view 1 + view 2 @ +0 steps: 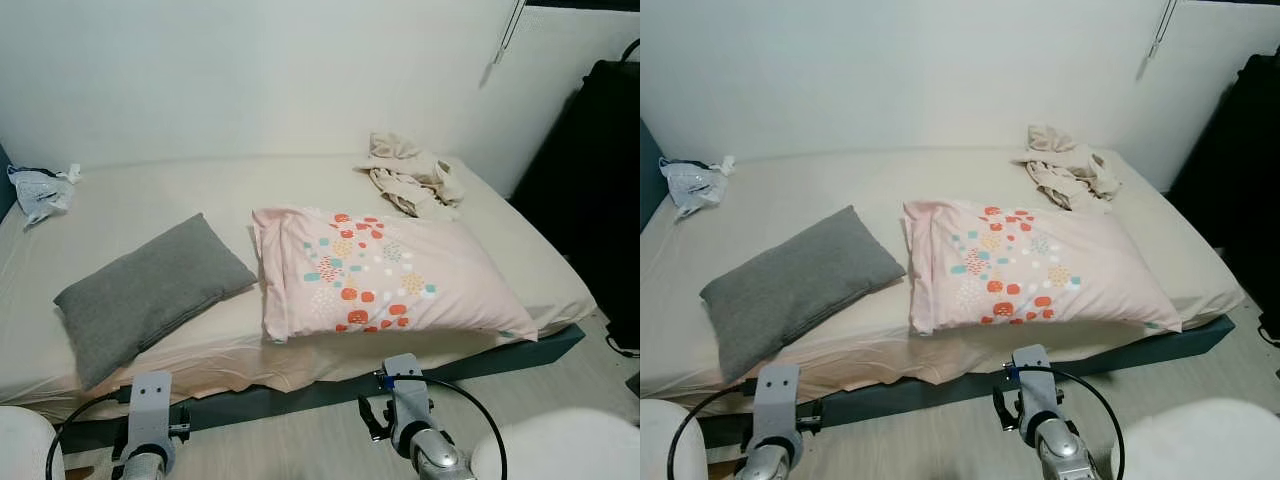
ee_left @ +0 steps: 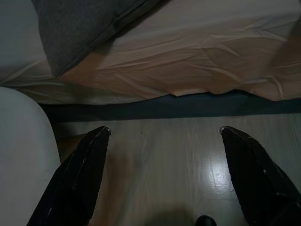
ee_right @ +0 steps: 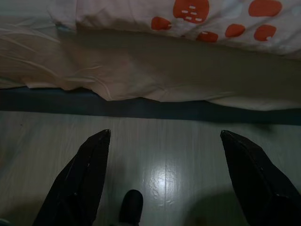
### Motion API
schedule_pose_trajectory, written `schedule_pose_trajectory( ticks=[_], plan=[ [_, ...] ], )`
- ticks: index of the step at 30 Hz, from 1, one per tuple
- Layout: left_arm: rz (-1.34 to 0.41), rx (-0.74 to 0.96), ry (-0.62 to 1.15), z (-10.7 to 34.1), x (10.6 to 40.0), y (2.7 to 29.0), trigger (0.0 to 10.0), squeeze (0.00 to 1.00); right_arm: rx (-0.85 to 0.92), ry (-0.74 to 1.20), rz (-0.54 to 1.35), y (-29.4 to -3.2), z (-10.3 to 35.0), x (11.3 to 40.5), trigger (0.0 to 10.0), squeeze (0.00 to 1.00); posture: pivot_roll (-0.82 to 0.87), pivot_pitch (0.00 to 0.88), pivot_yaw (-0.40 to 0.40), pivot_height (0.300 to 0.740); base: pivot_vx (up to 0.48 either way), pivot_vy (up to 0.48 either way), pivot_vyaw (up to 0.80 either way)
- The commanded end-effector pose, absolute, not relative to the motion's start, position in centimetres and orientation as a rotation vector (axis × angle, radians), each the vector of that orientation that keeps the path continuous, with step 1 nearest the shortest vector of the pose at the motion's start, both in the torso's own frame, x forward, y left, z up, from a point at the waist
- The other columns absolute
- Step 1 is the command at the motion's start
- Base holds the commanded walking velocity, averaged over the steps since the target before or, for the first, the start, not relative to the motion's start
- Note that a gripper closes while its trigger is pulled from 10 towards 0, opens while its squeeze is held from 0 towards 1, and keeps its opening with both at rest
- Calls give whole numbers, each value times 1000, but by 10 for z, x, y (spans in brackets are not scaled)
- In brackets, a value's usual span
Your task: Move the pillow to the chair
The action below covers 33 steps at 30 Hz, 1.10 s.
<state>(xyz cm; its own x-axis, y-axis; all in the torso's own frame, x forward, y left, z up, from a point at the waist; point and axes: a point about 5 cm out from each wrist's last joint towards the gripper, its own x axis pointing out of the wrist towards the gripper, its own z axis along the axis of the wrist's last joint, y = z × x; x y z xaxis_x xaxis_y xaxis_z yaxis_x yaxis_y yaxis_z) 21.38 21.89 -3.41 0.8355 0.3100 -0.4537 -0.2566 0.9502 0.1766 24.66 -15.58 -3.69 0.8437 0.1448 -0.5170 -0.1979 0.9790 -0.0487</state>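
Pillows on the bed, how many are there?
2. The grey pillow lies near the bed's front left; the pink patterned pillow lies beside it to the right. None seems hidden.

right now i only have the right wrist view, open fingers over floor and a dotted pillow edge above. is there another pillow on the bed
Observer: Yes, a grey pillow lies to the left of the pink dotted pillow, both near the front edge of the bed.
Operator: whats behind the pink one
Observer: A crumpled beige cloth near the wall, apart from it.
Operator: left gripper busy?
Observer: No, the left gripper is open over the floor, below the grey pillow's corner.
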Motion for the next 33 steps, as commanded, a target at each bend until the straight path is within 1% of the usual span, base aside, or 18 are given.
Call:
schedule_pose_trajectory(
  ticks=[1,8,22,25,33],
  plan=[
    [300,101,514,-38,208,218,10000,0,-87,563,168,-156,-41,242,10000,0,69,90,-75,740,0,0,0],
    [306,103,507,-35,212,222,10000,0,-107,574,175,-157,-42,242,10000,0,80,84,-82,740,0,0,0],
    [304,76,487,-33,217,215,10000,0,-113,568,164,-162,-39,245,10000,0,63,86,-88,740,0,0,0],
    [290,71,493,-34,217,209,10000,0,-120,595,156,-169,-42,241,10000,0,52,100,-81,740,0,0,0],
    [248,78,515,-38,216,199,10000,0,-122,592,140,-184,-45,232,10000,0,6,134,-62,740,0,0,0]
  ],
)
